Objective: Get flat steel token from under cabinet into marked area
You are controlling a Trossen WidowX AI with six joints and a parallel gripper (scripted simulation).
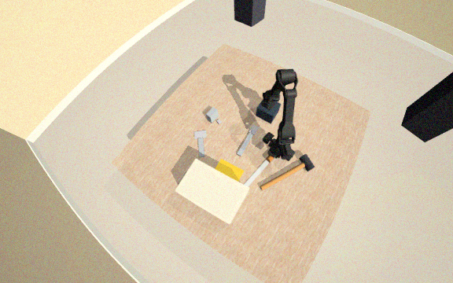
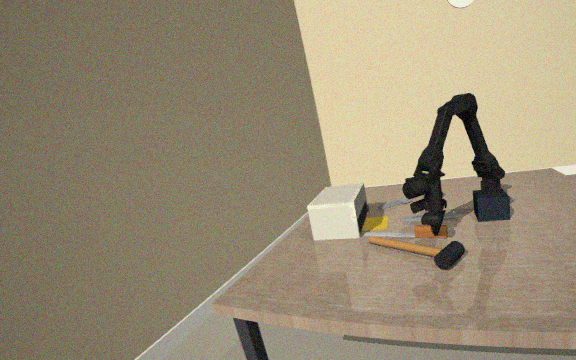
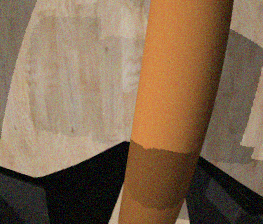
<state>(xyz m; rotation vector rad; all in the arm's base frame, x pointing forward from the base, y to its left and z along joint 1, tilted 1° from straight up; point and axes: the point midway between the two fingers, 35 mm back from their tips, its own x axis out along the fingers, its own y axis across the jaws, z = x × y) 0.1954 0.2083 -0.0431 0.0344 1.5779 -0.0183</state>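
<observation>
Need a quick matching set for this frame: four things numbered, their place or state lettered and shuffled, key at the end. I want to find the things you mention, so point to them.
1. orange-handled tool (image 1: 258,170) (image 2: 430,231) (image 3: 179,75)
2. mallet (image 1: 283,177) (image 2: 410,247)
3. cabinet (image 1: 212,190) (image 2: 335,215)
4. yellow patch (image 1: 228,170) (image 2: 376,223)

A. white, box-shaped
B. gripped by its handle
C. flat on the table, in front of the white box
D. black head, lying untouched by the gripper (image 1: 279,154) (image 2: 435,231) (image 3: 157,192)

Pairs: 1-B, 2-D, 3-A, 4-C

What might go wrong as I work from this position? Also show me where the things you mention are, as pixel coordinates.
The claw (image 1: 275,155) (image 2: 436,231) grips the orange handle (image 2: 422,231) (image 3: 179,75) of a long pale blade (image 1: 257,172) (image 2: 390,234); its tip, near the cream box-shaped cabinet (image 1: 212,190) (image 2: 335,215), might catch the corner. Swinging sideways may knock the black-headed mallet (image 1: 283,176) (image 2: 405,246) alongside.
</observation>
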